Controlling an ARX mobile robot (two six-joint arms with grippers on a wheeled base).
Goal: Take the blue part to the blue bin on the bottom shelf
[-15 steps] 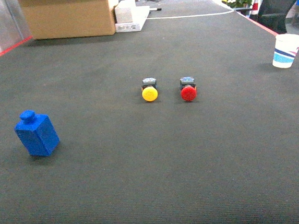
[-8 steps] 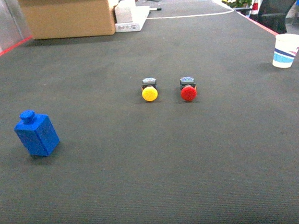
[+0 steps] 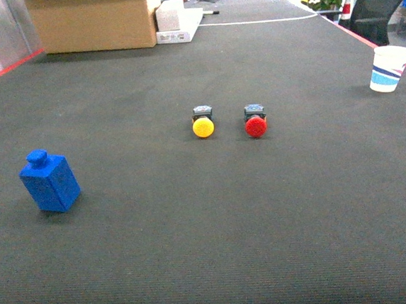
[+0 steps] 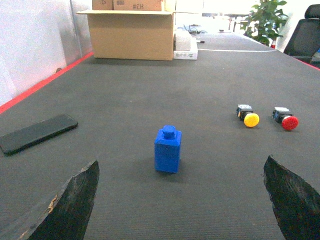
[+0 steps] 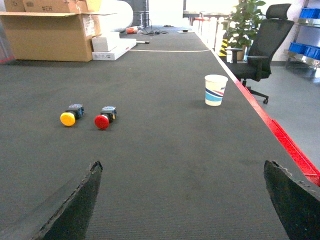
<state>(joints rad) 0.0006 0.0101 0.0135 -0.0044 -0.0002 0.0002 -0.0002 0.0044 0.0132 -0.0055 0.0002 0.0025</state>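
Nothing has moved since earlier: the blue part (image 3: 49, 181) stands untouched on the worktop (image 3: 217, 229). Both end effectors, left end effector (image 4: 182, 200) and right end effector (image 5: 182, 200), are spread wide, empty; pickup and binning remain.

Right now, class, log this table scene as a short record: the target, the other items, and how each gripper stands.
target: blue part, upright on the mat, untouched
buttons: yellow button and red button, side by side, apart
cup: paper cup, upright, far right
phone: black phone, flat, left of the blue part
left gripper: open, facing the blue part
right gripper: open, empty
bin and shelf: in view, far right
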